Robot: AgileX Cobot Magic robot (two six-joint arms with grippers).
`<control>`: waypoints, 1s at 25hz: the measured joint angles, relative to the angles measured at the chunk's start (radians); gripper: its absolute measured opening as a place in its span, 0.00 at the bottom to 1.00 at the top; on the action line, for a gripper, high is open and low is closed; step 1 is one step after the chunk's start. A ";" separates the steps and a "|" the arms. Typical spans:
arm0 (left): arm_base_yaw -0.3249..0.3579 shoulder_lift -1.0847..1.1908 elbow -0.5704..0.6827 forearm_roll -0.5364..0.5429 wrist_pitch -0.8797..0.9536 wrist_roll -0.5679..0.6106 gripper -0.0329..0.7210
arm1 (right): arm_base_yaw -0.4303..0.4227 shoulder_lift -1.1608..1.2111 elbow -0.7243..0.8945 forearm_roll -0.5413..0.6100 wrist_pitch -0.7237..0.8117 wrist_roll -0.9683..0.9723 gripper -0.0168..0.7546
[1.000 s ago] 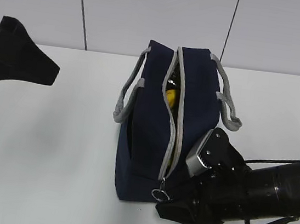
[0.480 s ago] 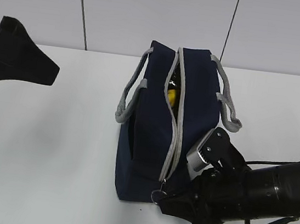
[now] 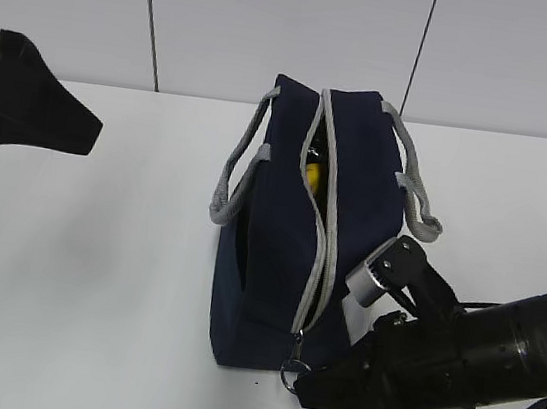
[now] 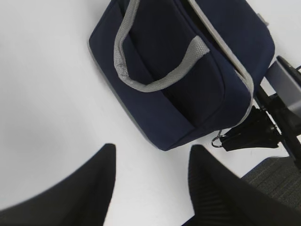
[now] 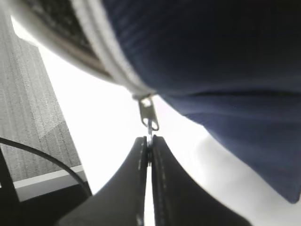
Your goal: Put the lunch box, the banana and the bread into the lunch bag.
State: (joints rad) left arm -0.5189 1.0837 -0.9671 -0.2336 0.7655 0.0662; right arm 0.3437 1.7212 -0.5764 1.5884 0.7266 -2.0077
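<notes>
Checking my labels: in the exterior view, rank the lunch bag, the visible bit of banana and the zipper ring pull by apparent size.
1. lunch bag, by far the largest.
2. banana, only a small yellow patch showing through the opening.
3. ring pull, close to that patch in size, so their order is unsure.

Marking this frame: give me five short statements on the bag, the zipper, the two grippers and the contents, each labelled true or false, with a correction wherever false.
1. The right gripper is shut on the ring pull of the zipper. True.
2. The lunch bag lies flat on its side. False: it stands upright on the table, zipper on top.
3. Something yellow, likely the banana, shows through the zipper gap. True.
4. The left gripper holds a grey handle. False: it is open and clear of the bag, holding nothing.
5. The zipper is fully closed. False: its far part is open, showing the inside.
</notes>
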 joint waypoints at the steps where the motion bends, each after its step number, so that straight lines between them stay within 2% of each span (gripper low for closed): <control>1: 0.000 0.000 0.000 0.000 0.000 0.000 0.52 | 0.000 -0.014 0.000 -0.024 -0.002 0.028 0.00; 9: 0.000 0.000 0.000 0.000 0.003 0.000 0.52 | 0.000 -0.151 0.000 -0.177 -0.028 0.243 0.00; 19: 0.000 0.000 0.000 0.000 0.016 0.000 0.52 | 0.000 -0.311 0.000 -0.229 -0.035 0.330 0.00; 25: 0.000 0.000 0.000 0.000 0.007 0.005 0.52 | 0.000 -0.355 -0.064 -0.249 -0.049 0.374 0.00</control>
State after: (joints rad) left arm -0.5189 1.0837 -0.9671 -0.2336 0.7726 0.0715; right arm 0.3437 1.3662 -0.6406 1.3390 0.6775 -1.6339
